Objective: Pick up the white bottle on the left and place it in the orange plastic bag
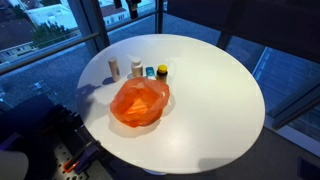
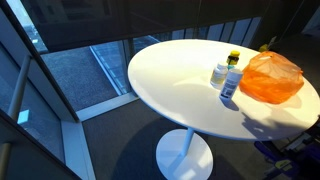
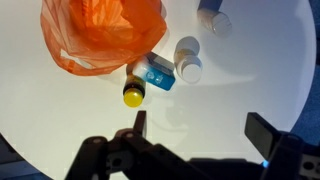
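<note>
In an exterior view two white bottles stand in a row behind the orange plastic bag (image 1: 140, 102). The left one (image 1: 113, 68) is at the row's end. In the wrist view this bottle (image 3: 212, 20) is at the top right, with the second white bottle (image 3: 187, 60) nearer the bag (image 3: 100, 35). My gripper (image 3: 200, 130) is open and empty. It hovers above bare table, apart from the bottles. The bag (image 2: 272, 77) lies crumpled on the round white table (image 1: 210, 100).
A blue box (image 3: 158, 75) and a yellow-capped bottle (image 3: 134, 92) lie against the bag's edge, next to the second white bottle. The table's curved edge (image 3: 20, 140) is close on the left. Dark glass walls surround the table (image 2: 170, 70).
</note>
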Controlling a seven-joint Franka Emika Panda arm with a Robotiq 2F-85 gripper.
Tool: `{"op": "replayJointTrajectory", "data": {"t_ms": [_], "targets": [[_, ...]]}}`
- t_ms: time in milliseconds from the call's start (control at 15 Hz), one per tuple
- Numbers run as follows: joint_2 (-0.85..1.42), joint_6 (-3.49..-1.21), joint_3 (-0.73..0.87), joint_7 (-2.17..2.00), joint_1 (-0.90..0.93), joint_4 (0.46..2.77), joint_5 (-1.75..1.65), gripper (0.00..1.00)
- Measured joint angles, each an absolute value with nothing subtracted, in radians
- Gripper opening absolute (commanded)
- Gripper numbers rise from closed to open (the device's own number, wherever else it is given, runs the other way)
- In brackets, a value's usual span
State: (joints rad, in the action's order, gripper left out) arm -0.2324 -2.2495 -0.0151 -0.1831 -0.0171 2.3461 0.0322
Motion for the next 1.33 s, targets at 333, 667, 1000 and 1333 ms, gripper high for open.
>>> {"op": "replayJointTrajectory", "data": {"t_ms": [333,667,1000,1333], "targets": [[-0.143,-2.234,-0.036,-0.191,-0.012,2.350,-0.021,1.00],[-0.100,-2.223,-0.042,-0.144,0.012,2.383,-0.024,1.00],[-0.097,-2.224,-0.043,-0.054,0.032,2.431,-0.023,1.00],[-0.096,-2.224,-0.043,-0.054,0.032,2.433,-0.023,1.00]]}}
